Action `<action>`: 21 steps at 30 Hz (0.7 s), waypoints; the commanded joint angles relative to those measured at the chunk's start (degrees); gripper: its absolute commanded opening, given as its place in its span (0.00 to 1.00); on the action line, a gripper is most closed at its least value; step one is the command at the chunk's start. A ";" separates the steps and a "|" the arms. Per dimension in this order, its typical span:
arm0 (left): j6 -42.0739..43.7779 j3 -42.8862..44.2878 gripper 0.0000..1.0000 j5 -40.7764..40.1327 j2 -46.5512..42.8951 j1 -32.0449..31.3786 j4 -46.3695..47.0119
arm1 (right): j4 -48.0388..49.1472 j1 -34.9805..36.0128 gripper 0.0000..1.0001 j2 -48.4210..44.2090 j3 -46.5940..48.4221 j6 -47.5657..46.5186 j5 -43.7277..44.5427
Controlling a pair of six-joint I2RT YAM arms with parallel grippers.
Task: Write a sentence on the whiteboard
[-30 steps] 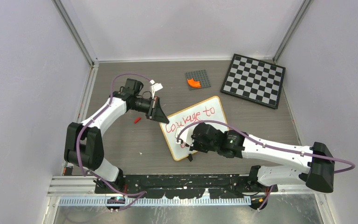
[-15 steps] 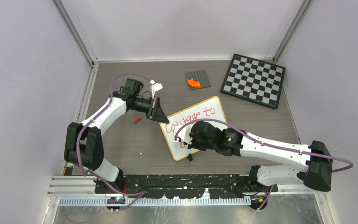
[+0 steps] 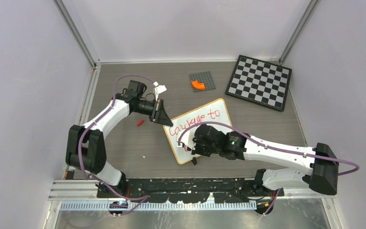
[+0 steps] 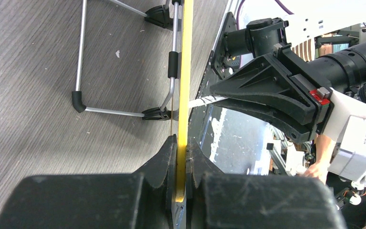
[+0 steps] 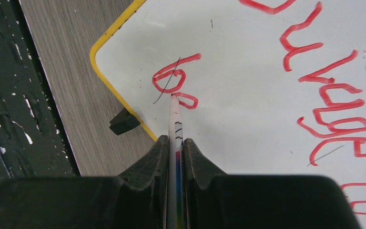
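Observation:
The whiteboard (image 3: 219, 125), white with a yellow frame, lies tilted mid-table. Red lettering (image 3: 194, 120) reads "Courage to". Below it, in the right wrist view, the red letters "be" (image 5: 174, 78) stand near the board's corner (image 5: 248, 95). My left gripper (image 3: 166, 121) is shut on the board's upper-left frame edge (image 4: 185, 71), pinching it between its jaws (image 4: 181, 157). My right gripper (image 3: 189, 147) is shut on a white marker (image 5: 175, 121). The marker's red tip touches the board at the "e". A black foot (image 5: 124, 121) shows at the board's edge.
A chequered board (image 3: 259, 82) lies at the back right. A grey studded plate (image 3: 208, 76) with an orange piece lies at the back centre. A small red cap (image 3: 140, 122) lies left of the whiteboard. The board's wire stand (image 4: 81, 71) shows in the left wrist view.
My right gripper with the marker has shifted slightly left and away from me over the board's lower-left corner. The left arm and the board have not moved.

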 commanded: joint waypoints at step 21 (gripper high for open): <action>-0.91 -0.07 0.00 -6.56 1.50 -0.02 -0.79 | -4.11 -2.15 0.00 -10.06 -0.34 1.00 0.23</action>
